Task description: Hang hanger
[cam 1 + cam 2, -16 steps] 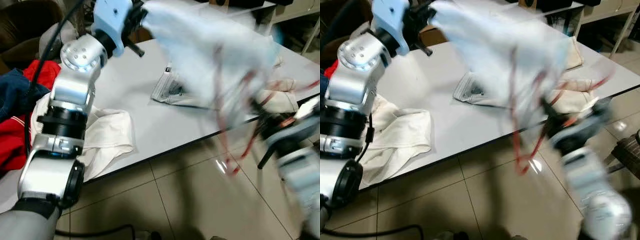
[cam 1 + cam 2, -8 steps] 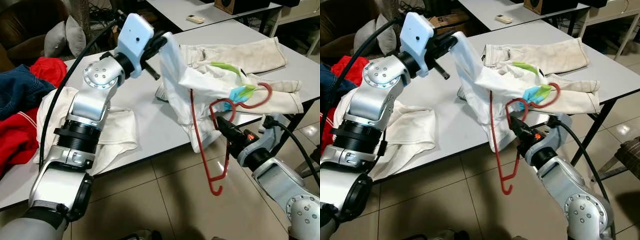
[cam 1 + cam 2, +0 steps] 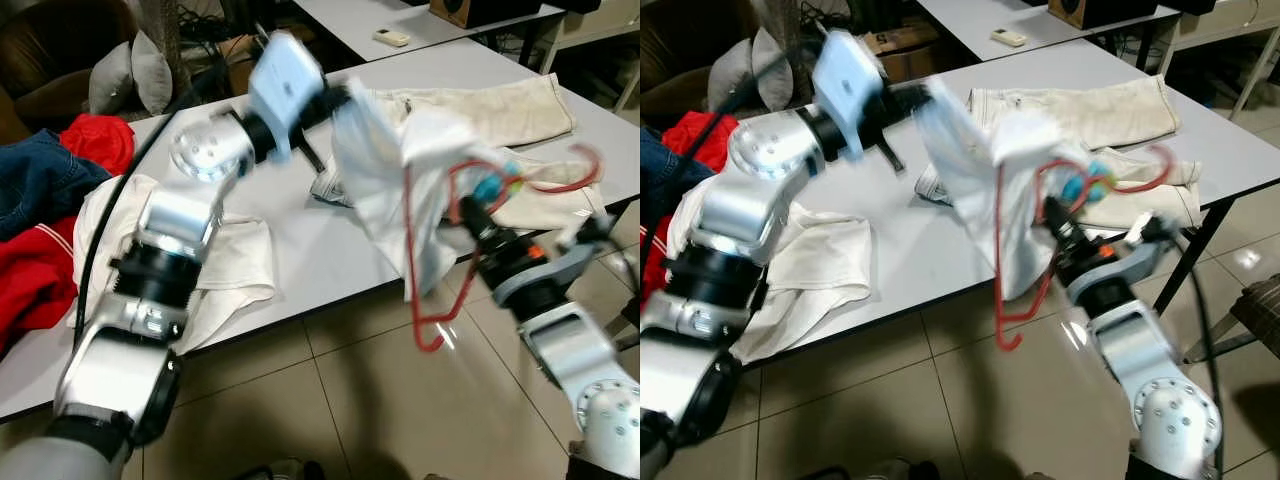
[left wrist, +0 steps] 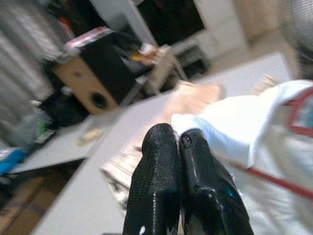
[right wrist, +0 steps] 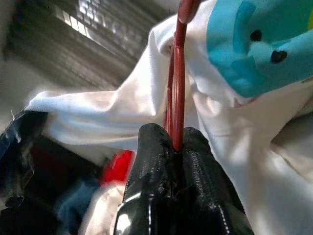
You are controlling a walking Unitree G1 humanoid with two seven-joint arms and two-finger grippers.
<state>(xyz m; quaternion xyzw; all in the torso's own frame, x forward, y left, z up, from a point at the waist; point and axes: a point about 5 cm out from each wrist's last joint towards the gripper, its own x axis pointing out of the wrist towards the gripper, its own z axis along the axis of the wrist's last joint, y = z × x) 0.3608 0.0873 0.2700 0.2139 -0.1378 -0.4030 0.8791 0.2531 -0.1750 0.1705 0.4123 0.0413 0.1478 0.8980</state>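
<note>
Black fingers of the right gripper (image 5: 176, 147) are pressed together on the thin red wire hanger (image 3: 1025, 250), the wire running straight out from between their tips. Those of the left gripper (image 4: 178, 142) are pinched shut on a fold of the white cotton T-shirt with the blue-and-green cartoon print (image 3: 400, 180), which drapes away from the tips toward the hanger.

Half a second ago the right gripper sat about as high with the hanger dangling beneath the cloth; now it has swung toward the shirt — both arms are blurred with motion — and the red frame lies further inside the fabric. I judge the hanger is being threaded into the garment, so hanging is not yet at hand.

Its long axis stands steeply, near vertical — one curled end (image 3: 1012, 340) pointing down below the white table's edge (image 3: 890, 320), the top loop (image 3: 570, 170) arching beyond the right fingertips.
</note>
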